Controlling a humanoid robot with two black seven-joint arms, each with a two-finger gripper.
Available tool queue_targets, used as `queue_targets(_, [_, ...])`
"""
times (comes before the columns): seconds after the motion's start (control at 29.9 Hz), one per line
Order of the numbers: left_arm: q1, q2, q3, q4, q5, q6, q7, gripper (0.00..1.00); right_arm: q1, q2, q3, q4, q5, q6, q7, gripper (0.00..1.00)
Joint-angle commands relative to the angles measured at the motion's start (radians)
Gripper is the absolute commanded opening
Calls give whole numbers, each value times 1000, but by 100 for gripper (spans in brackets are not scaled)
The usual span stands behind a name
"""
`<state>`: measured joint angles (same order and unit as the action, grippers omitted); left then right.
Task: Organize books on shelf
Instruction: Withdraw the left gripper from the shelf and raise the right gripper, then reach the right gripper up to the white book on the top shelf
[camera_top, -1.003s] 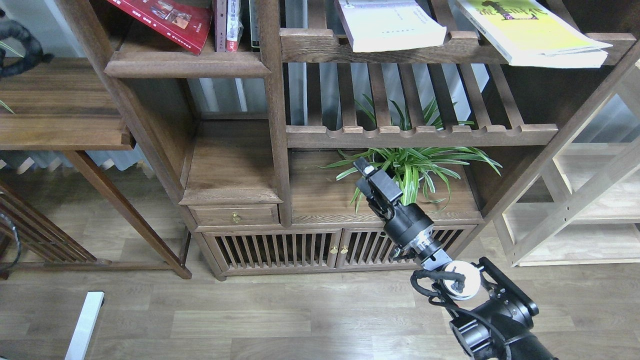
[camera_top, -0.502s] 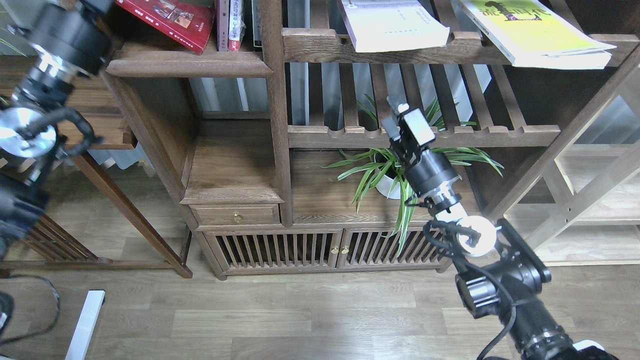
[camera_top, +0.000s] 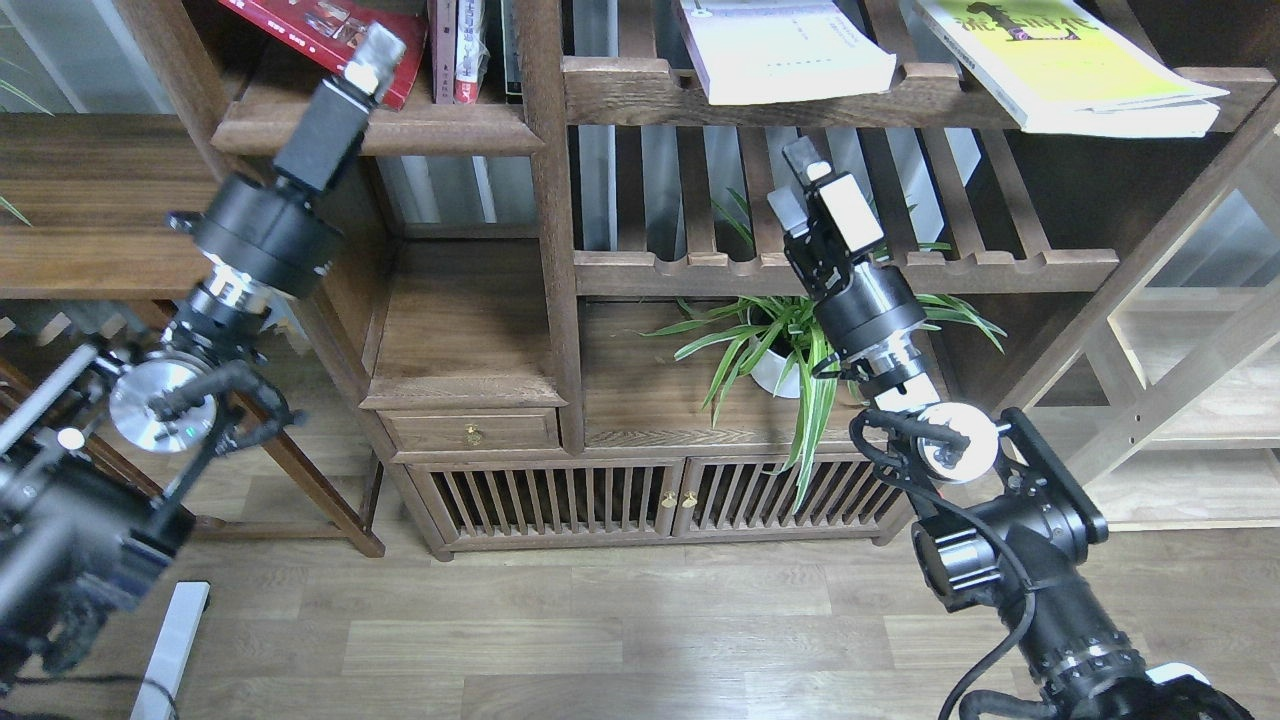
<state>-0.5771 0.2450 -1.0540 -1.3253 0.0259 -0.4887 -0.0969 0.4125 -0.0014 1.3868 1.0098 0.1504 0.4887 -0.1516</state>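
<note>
Reaching up, left claw (camera_top: 372, 48) is in front of the dark red book (camera_top: 300, 20), nearer than right claw (camera_top: 803, 160); right claw is open, left claw's finger gap isn't readable.

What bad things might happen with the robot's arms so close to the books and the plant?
1. The yellow-green book sticks out past the front rail of the shelf, so a bump might tip it off.
2. The left gripper is in front of the dark red book, which lies tilted, and a nudge may slide it.
3. The right gripper and its arm are in front of the spider plant, so they could snag leaves or knock its white pot.
</note>
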Motion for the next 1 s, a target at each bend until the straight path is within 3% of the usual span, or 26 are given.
queue_targets(0.0, [17,-38,29,-5,3,0,6,97,8,-5,21,7,0,0,0,99])
queue_targets(0.37, [19,-86,109,17,11,0,17,97,107,-12,31,16,0,-15,0,99])
queue_targets(0.5, [28,-78,134,20,12,0,37,97,111,-14,29,16,1,-61,-2,99])
queue_targets(0.97, [33,-78,134,18,11,0,39,97,175,-86,21,16,3,-263,-8,98])
